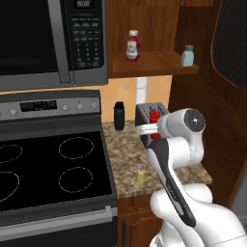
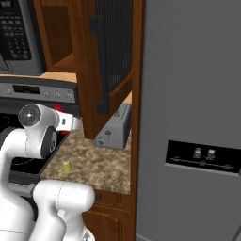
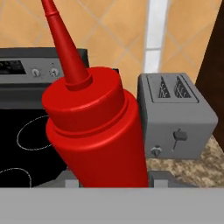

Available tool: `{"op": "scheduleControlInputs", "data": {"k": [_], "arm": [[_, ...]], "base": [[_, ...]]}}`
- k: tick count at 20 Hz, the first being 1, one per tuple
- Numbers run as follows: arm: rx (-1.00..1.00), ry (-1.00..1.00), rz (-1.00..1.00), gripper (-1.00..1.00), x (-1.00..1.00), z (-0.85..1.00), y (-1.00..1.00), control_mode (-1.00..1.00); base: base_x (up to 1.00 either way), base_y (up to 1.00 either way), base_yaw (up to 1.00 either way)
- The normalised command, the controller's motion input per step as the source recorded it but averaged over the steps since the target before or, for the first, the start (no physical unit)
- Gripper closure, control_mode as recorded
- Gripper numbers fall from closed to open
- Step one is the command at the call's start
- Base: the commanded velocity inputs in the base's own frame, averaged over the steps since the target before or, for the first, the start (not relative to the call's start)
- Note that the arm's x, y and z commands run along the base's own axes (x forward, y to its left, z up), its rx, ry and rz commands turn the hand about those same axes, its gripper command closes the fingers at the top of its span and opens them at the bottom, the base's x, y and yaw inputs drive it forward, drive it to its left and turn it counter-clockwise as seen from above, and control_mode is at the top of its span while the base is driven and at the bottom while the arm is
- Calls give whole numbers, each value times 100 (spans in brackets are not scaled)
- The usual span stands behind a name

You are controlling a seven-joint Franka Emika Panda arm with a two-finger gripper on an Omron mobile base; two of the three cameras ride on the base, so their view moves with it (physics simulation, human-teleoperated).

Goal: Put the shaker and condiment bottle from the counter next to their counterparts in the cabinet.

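My gripper is shut on the all-red condiment bottle, which leans with its nozzle up and to the left in the hand view. From the base it hangs above the counter in front of the toaster, the bottle rising out of the gripper. The tiny yellow-green shaker stands near the counter's front edge, also seen as shaker. Up in the cabinet, the white-capped ketchup bottle stands at the shelf's left and the pale blue shaker at its right.
A grey toaster sits at the back of the counter, and a black cylinder stands to its left. The stove lies left under the microwave. An open cabinet door and the fridge close off the right.
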Motion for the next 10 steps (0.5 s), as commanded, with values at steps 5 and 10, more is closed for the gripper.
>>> {"op": "scheduleControlInputs", "data": {"k": [5,10], "arm": [[3,-2,0,100,0,48,1,-100],[4,-4,0,100,0,51,0,-100]], "base": [[0,0,0],[0,0,0]]}}
